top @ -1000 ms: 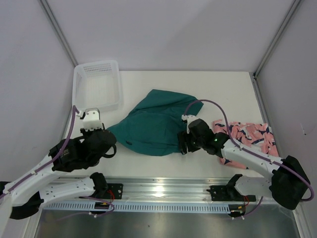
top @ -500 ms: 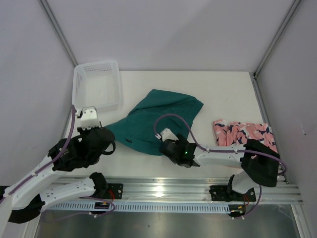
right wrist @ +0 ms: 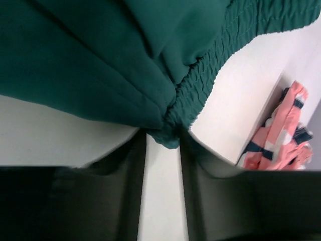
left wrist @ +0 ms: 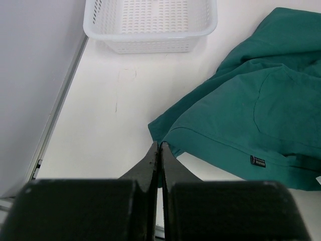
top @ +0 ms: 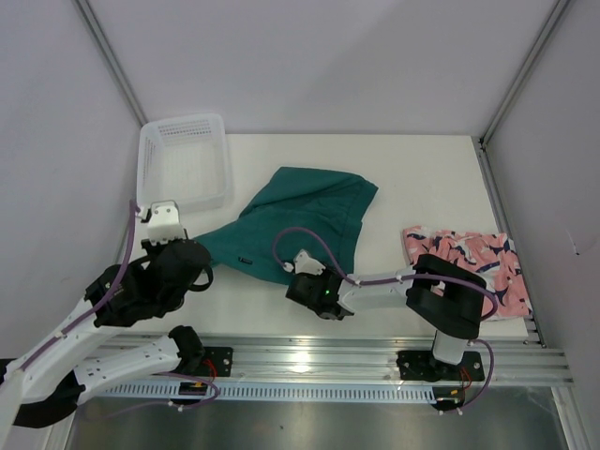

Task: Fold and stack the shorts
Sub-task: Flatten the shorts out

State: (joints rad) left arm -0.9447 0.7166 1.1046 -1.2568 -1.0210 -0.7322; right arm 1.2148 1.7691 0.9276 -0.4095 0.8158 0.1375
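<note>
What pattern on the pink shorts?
Navy-and-white shapes on the pink shorts; top external view shows it best.

It was a lab test cell: plain grey walls (aluminium-framed) boxed in a white table and mounting rail

The white table carries a white mesh basket at its far left corner. The dark teal shorts lie rumpled just right of the basket, one tip reaching nearer than it. The salmon-pink shark-print shorts lie well right of the basket, by the table's right edge, apart from the teal pair.
</note>
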